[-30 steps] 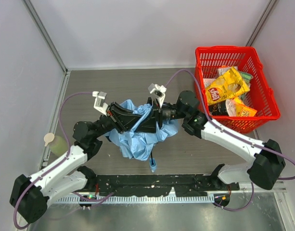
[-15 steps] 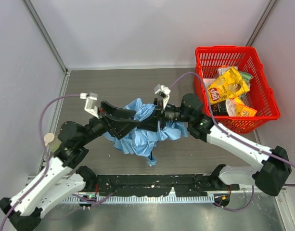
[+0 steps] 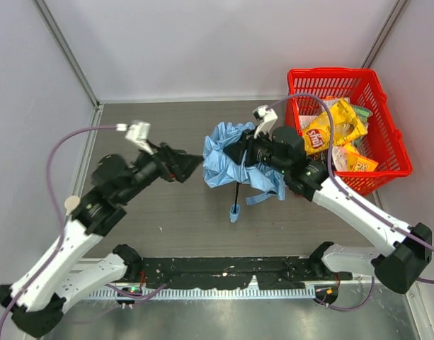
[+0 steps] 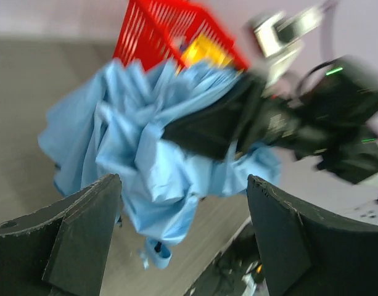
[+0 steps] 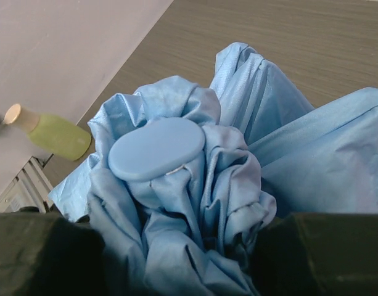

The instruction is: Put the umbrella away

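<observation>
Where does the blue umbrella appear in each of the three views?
Top external: umbrella in the middle, slightly right of centre.
Left wrist: centre-left, large.
Right wrist: fills the middle.
Landmark: red basket, seen in top and left wrist views only.

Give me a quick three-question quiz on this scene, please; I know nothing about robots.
1. True or false: the left fingers are clamped on the umbrella.
2. What holds the umbrella? A) right fingers B) a hook C) nothing
3. What lies in the red basket?
Key: 1 false, left fingers open and apart from it; 2 A; 3 snack bags.
</observation>
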`<state>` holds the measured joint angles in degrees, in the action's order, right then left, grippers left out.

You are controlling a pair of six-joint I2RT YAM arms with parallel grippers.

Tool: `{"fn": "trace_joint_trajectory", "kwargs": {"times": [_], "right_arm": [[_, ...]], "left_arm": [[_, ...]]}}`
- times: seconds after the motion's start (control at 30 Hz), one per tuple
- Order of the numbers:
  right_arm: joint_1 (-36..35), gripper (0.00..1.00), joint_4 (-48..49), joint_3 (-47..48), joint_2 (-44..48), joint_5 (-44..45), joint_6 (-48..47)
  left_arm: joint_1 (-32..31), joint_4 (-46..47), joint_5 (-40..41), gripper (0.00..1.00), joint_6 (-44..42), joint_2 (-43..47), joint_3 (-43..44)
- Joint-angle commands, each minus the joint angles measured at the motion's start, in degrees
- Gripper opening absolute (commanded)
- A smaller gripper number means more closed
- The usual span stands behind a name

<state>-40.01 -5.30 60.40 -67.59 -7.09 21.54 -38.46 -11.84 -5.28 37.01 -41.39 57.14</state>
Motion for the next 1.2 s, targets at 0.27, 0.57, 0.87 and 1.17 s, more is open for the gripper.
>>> {"fn": "trace_joint_trajectory", "kwargs": {"times": [0.27,0.57,0.87,1.17], "right_arm": [[-2.97,0.01,3.11,4.73,1.67,3.05,0.17],[3.35,0.01,2.12,1.66,8.35,-25.36,-1.86],[16.53,0.01,23.65,-7.22,12.57,-49.41,17.11],[18.21,0.01,19.02,-3.63,10.55,-48.19,14.24]], "left_arm": [[-1.18,5.16,-7.20,0.58,3.68,-14.51,-2.30],[-1.09,-7.32,7.65,0.00,-11.68,-5.12,-4.23],[-1.01,-6.45,7.49,0.00,-20.22,5.43,-10.47],[-1.09,-12.77,-5.60,0.63,-19.19,9.22,-6.26]]}}
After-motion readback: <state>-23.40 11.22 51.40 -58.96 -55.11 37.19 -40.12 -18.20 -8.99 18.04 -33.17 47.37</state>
